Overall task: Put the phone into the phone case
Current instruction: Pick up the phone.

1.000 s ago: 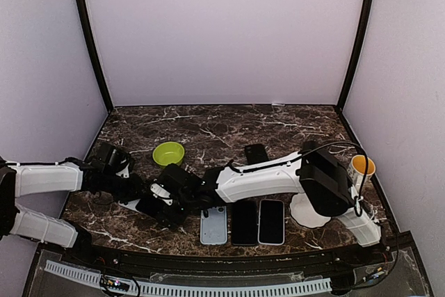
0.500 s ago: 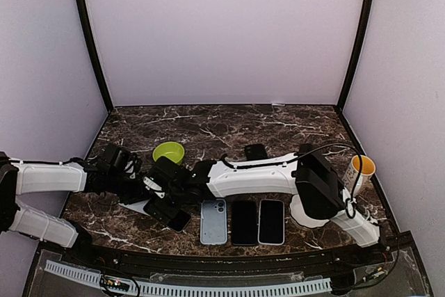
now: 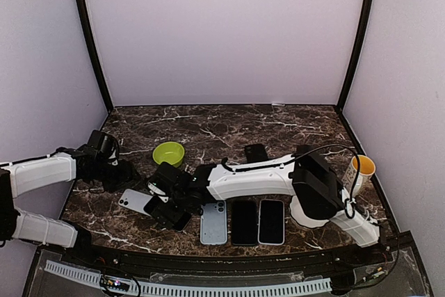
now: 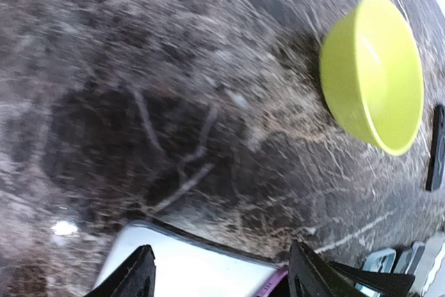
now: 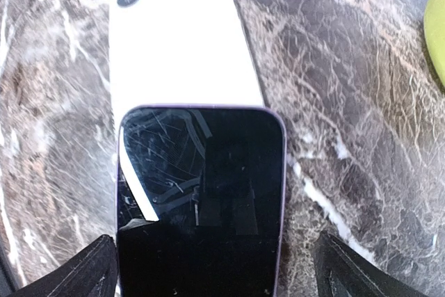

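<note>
Right wrist view gives you the clearest read. Your right gripper (image 5: 212, 259) is spread wide, with a finger on either side of the dark-screened phone (image 5: 201, 206). A strip of marble table (image 5: 361, 102) shows between the phone's edge and the finger on the right of the picture, so nothing is clamped.

The phone has a purple rim and lies flat directly under the jaws. Its far end overlaps the white piece (image 5: 181, 39), which stretches away ahead of the fingertips and carries two camera lenses at its far end. You cannot tell here whether that white piece is a case or a phone's back.

Your left gripper (image 4: 221, 259) is parted too and holds nothing. The white piece's edge lies just below and between its fingers. The green bowl (image 4: 372, 74) sits ahead of it, toward the right of its view.
</note>
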{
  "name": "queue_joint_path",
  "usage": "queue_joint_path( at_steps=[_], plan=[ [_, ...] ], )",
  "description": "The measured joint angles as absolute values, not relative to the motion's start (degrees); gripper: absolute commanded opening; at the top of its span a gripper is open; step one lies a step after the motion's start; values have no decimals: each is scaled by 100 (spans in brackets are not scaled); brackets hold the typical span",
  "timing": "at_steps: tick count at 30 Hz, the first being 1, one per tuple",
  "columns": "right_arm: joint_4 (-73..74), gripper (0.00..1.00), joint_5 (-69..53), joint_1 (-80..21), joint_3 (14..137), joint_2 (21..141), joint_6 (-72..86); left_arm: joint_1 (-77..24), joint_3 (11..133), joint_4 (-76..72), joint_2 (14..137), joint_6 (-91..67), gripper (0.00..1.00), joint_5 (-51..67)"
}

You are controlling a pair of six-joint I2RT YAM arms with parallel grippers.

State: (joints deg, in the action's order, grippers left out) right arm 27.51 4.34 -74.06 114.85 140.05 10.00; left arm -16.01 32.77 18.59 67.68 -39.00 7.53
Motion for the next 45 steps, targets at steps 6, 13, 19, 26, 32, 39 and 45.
queue_joint_path(
  at_steps=[6, 13, 19, 26, 32, 39, 45],
  plan=[
    [2849, 98, 521, -7441, 11522, 14075, 969, -1334, 3505, 2121, 6617, -3763, 68, 502],
    [3065, 83, 692, -7529, 11850, 14261, 886, -1299, 3927, 2145, 6543, -3441, 68, 281],
    [3240, 51, 661, -7540, 12195, 14429, 880, -1302, 3931, 2158, 6543, -3247, 68, 257],
    [3341, 29, 666, -7540, 12278, 14451, 961, -1302, 4032, 2204, 6539, -2845, 67, 178],
    [3433, 17, 666, -7505, 12167, 14276, 1321, -1365, 4287, 2200, 6438, -2574, 67, 141],
    [3260, 3, 1216, -7496, 11332, 13316, 2049, -1678, 4412, 1881, 6405, -2567, 67, -10],
    [3168, 0, 2410, -7496, 10962, 12602, 3358, -2043, 4412, 1599, 6490, -2635, 69, -123]
  ],
)
